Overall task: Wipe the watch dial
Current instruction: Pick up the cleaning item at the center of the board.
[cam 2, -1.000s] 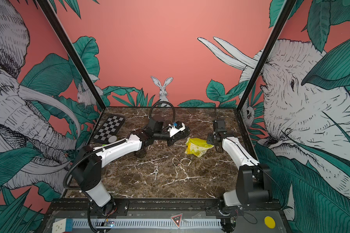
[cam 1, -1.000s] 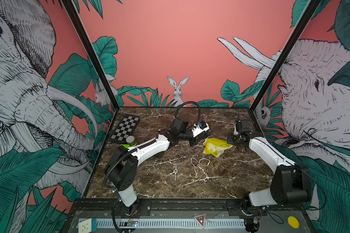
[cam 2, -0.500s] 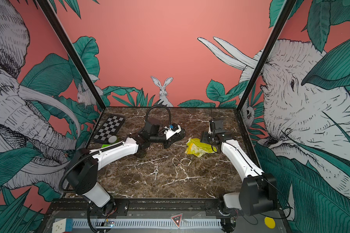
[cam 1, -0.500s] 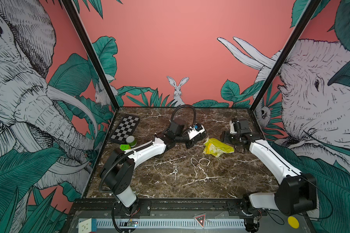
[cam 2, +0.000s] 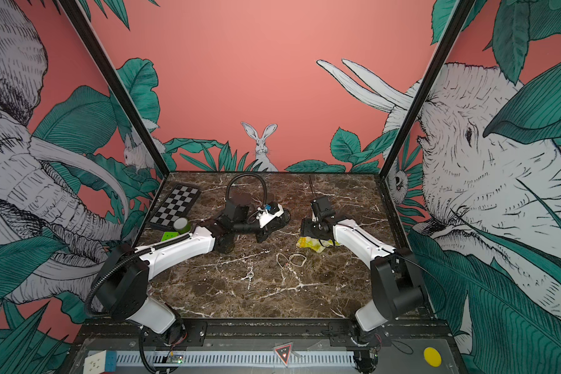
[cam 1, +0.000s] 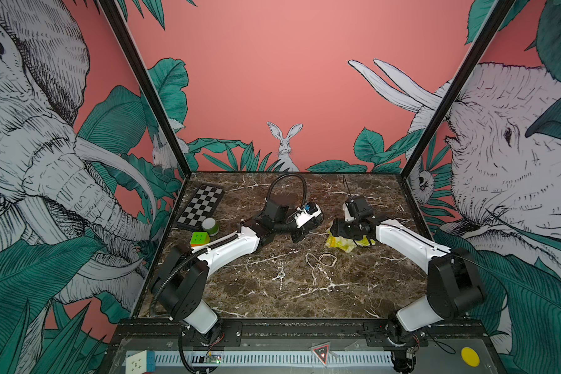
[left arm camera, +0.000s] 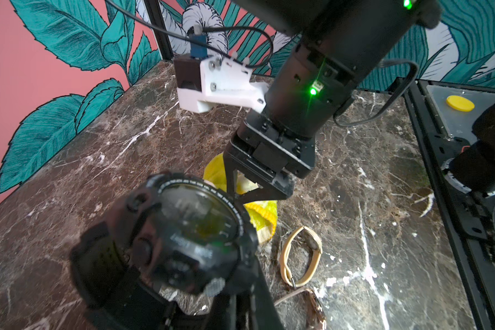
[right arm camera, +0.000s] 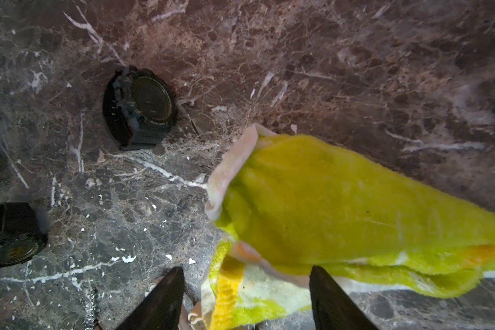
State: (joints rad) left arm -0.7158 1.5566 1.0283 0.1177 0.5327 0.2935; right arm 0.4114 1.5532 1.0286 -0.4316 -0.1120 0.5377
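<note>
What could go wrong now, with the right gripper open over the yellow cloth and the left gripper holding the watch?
1. The right gripper stands open astride the crumpled yellow cloth; closing here may catch only a loose fold.
2. The left gripper holds the black watch; pressure on the dial might twist it.
3. The beige loops lie near the cloth and may snag.

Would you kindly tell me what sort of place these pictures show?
Probably a robot test booth, not a home: a left arm and right arm are mounted at the front of a marble-look table, boxed in by printed jungle walls.
</note>
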